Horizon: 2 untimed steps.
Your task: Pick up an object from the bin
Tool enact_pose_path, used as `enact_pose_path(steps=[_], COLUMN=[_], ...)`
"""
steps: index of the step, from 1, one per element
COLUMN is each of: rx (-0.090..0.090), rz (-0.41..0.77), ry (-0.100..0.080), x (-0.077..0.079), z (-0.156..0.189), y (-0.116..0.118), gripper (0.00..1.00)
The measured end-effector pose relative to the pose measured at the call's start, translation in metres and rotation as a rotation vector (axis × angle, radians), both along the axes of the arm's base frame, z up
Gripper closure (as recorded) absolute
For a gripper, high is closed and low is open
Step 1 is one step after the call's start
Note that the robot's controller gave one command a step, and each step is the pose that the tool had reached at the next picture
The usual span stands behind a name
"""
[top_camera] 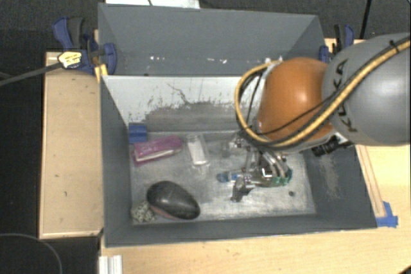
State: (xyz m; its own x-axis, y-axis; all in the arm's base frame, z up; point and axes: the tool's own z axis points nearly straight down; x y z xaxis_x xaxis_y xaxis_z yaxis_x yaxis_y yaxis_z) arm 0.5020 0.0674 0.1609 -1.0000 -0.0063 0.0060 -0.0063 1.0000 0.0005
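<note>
Gripper sits low in the right half of the bin, beside a small blue piece; its grip state cannot be told.

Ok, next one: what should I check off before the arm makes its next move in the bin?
1. The end effector is down near the bin floor, right of centre: ok.
2. Anything held in it: cannot tell.
3. Small blue piece lies close at its left: ok.
4. Black oval thing and pink packet lie well apart, at left: ok.
5. Bin walls clear of the end effector: ok.
</note>
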Motion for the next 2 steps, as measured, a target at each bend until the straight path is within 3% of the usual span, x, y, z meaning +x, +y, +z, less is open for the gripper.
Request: enact_pose_path(steps=[1, 2], rx=[-0.003, 0.0], rz=[-0.041, -0.041], ry=[0.0, -0.008], x=[-0.0055, -0.0032], z=[-0.0831, -0.0792], y=[-0.0594, -0.056], gripper=[0.0, 1.0])
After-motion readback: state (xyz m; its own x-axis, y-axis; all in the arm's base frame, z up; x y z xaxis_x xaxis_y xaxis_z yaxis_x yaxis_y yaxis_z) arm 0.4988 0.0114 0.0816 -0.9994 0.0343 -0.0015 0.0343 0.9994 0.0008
